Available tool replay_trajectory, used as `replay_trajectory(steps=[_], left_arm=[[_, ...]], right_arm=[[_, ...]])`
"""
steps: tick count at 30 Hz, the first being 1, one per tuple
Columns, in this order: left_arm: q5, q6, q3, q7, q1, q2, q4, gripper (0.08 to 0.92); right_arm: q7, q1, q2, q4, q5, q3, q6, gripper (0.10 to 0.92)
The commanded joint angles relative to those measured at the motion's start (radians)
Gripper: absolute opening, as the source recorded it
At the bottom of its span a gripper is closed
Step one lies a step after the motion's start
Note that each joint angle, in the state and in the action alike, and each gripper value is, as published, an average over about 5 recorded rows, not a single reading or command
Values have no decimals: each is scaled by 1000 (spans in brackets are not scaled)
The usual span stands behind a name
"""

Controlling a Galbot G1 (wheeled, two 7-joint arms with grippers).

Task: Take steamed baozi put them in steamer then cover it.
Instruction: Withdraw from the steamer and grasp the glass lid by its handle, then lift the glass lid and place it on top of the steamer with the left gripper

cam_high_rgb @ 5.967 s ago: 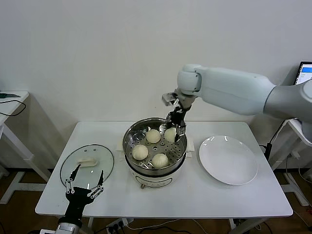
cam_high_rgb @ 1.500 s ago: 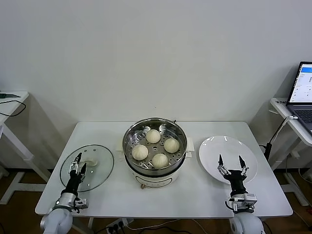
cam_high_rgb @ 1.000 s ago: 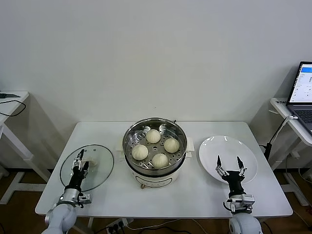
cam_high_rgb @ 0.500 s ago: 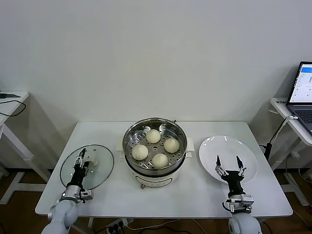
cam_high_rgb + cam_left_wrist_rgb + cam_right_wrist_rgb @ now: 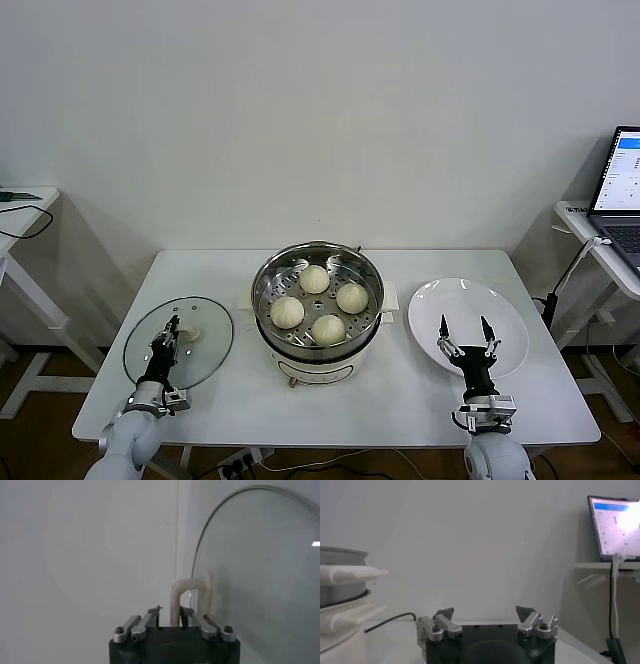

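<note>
My left gripper (image 5: 172, 330), reaching forward low over the table's near-left edge, is closing around the glass cover (image 5: 205, 350)'s white oblong handle (image 5: 192, 596), upright.

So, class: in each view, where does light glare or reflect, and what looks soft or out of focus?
Head view: the steamer rim gleams and the glass cover shows faint sheen. Left wrist view: a small bright reflection on the cover, its handle slightly soft. Right wrist view: the laptop screen glows, overexposed and blurry.

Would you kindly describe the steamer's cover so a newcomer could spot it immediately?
Start at the steel steamer mid-table, then look to the robot's left. The cover lies flat there: a clear glass disc, the left claw closing around its white handle, unlike the opaque white plate opposite.
</note>
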Motion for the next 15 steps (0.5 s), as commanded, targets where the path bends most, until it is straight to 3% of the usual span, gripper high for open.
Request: replay_trajectory(steps=[1,15], left_arm=[[-80,-15,-24,17,6,15,-42,211],[-135,37,-169,56,91,117,-564,194]], right_arm=[[0,3,4,0,0,-4,5,823],[1,8,14,5,0,-1,11,823]])
